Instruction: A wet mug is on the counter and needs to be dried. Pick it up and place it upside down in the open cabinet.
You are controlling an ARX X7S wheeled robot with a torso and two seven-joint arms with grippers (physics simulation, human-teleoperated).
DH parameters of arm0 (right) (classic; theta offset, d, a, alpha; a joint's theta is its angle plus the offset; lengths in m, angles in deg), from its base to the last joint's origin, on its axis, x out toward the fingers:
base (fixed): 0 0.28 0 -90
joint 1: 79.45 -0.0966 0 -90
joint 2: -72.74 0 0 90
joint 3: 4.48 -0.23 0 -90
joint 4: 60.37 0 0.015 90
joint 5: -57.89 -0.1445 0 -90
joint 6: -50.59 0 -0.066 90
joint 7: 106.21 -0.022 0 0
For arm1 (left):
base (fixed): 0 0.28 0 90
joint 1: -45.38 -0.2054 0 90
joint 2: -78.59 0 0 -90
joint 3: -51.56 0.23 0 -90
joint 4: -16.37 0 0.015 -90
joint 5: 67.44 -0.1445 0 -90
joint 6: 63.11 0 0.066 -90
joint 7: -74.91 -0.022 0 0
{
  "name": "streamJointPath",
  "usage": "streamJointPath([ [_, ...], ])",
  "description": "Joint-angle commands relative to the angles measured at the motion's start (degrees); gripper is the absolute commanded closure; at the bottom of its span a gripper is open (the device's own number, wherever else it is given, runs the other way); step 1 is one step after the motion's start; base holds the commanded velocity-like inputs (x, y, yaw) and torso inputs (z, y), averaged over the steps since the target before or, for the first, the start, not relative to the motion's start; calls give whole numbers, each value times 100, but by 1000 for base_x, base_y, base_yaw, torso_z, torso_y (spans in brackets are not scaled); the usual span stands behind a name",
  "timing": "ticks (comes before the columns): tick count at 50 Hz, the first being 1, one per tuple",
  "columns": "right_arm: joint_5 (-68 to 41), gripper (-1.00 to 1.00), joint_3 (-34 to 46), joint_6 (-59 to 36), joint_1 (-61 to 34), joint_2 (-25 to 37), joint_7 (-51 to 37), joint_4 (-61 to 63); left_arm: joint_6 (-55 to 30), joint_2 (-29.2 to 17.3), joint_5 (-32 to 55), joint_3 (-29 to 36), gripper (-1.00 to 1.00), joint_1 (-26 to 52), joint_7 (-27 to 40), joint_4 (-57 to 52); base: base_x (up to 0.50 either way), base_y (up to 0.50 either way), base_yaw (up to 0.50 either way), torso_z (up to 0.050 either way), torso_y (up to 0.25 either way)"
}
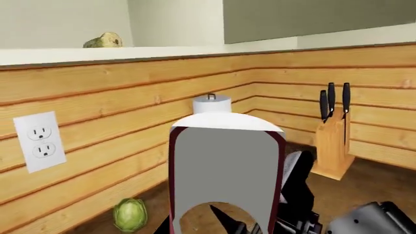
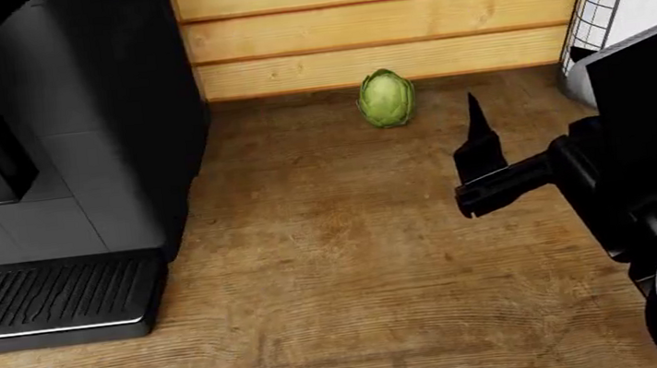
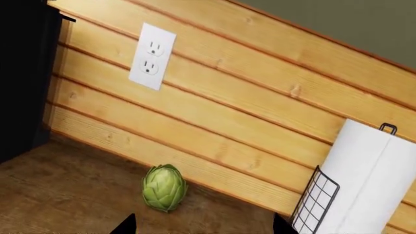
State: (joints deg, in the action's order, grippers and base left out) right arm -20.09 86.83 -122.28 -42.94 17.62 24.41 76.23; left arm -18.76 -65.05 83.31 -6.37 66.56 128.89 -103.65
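My left gripper [image 1: 227, 223] pinches the mug [image 1: 224, 161], dark red outside with a white rim and pale inside, which stands just beyond its fingers, raised above the counter [image 1: 367, 183], while my right gripper [image 3: 201, 228] hangs spread near an artichoke [image 3: 163, 187].

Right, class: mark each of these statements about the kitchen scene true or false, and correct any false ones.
1. The artichoke lies on the counter close to the wooden wall. True.
2. The right hand is shut on the artichoke. False: its fingertips are wide apart and it holds nothing, with the artichoke lying clear of it.
3. The knife block holds three dark-handled knives. True.
4. The mug stands on the counter beside the artichoke. False: it is raised close in front of the left wrist camera, and the head view shows no mug on the counter.
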Motion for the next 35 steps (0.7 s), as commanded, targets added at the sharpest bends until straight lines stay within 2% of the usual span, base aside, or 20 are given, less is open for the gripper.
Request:
streamJointPath([
  [1,-133,-100,61,79,-33,97,-95,-73,-474,764,18,573,100,1165,389,1257,0,0,0,0,0],
  [8,-252,-100,95,112,-87,135,-194,-87,-857,1118,-243,734,100,1668,301,2210,0,0,0,0,0],
  [17,-220,-100,195,189,-108,159,-196,-105,-1719,1744,-1106,923,100,2333,-61,3886,0,0,0,0,0],
  [23,-226,-100,230,232,-86,199,-202,-115,-2536,2361,-1956,408,100,2367,-59,4850,0,0,0,0,2],
  [26,-186,-100,255,268,-67,215,-176,-115,-3063,2734,-2714,-155,100,2374,-154,5422,0,0,0,0,0],
  [28,-168,-100,275,285,-69,218,-173,-120,-3492,3037,-3562,-728,100,2377,-391,5837,0,0,0,0,0],
  [35,-106,-100,315,363,-13,248,-139,-134,-4286,3768,-6613,-2207,100,2380,-1763,6200,0,0,0,0,0],
])
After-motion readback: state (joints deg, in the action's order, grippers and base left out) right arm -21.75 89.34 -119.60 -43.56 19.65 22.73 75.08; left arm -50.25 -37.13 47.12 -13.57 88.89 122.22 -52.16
